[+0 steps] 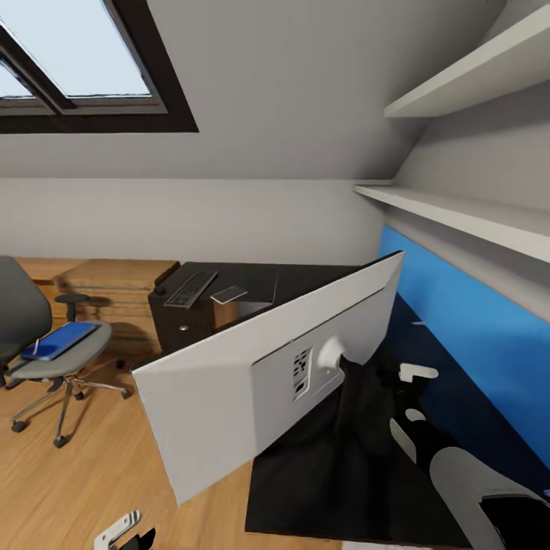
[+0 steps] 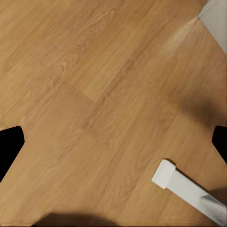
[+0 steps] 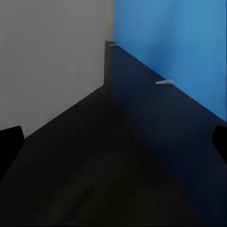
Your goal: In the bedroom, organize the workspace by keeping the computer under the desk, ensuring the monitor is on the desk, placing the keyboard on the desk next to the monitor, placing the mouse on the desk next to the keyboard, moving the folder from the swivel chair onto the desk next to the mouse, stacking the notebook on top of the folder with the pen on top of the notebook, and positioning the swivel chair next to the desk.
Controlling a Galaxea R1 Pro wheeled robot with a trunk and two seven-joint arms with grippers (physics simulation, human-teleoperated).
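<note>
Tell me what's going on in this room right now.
A two-armed robot stands at a black desk in an attic bedroom. The monitor is on the desk, its white back toward the camera and tilted. The right gripper is open over the desktop beside it; the left gripper is open above the wood floor. Farther along the desk lie the keyboard and notebook. The blue folder sits on the swivel chair.

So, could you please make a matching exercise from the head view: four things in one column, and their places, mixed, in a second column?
Things:
1. folder
2. keyboard
3. monitor
4. swivel chair

Places:
A. on the wood floor, apart from the desk
B. nearest to the camera, white back showing
C. on the far part of the desk
D. on the chair seat

Pairs: 1-D, 2-C, 3-B, 4-A
</note>
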